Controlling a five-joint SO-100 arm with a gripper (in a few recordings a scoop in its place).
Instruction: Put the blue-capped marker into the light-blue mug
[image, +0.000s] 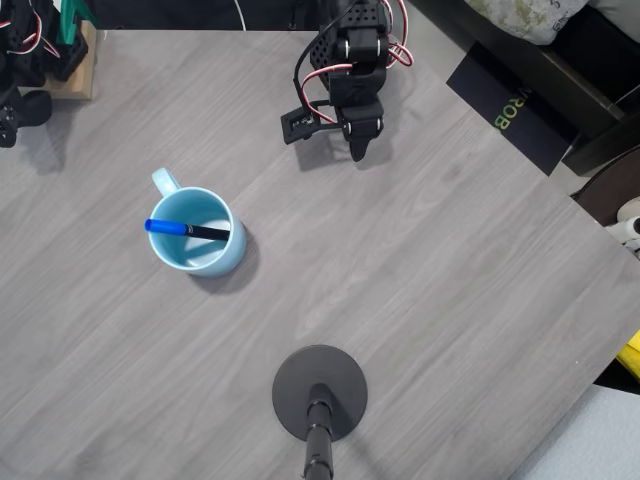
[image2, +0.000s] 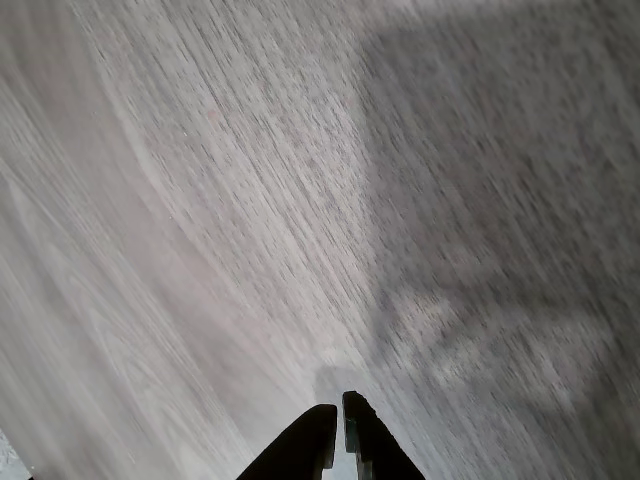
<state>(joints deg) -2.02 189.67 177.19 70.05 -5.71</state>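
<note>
Two black fingertips (image2: 322, 440) of the gripper (image2: 338, 430) stand together in the wrist view, with only a thin slit between them and nothing held. Below them lies the grey wood-grain table (image2: 200, 200), blurred, with a dark shadow on the right side. In the overhead view the gripper (image: 359, 150) is near the top edge of the table (image: 450, 280), pointing down, under the black arm (image: 350, 60) with its red and white wires. The light-blue mug (image: 215, 260) stands upright well apart from the gripper, to the lower left in this view, with its small handle toward the upper left. The blue-capped marker (image: 186, 229) lies inside the mug, leaning across the opening. Its blue cap rests at the left rim and the black barrel reaches toward the right rim. A black round stand base (image: 320, 390) sits near the bottom edge.
</note>
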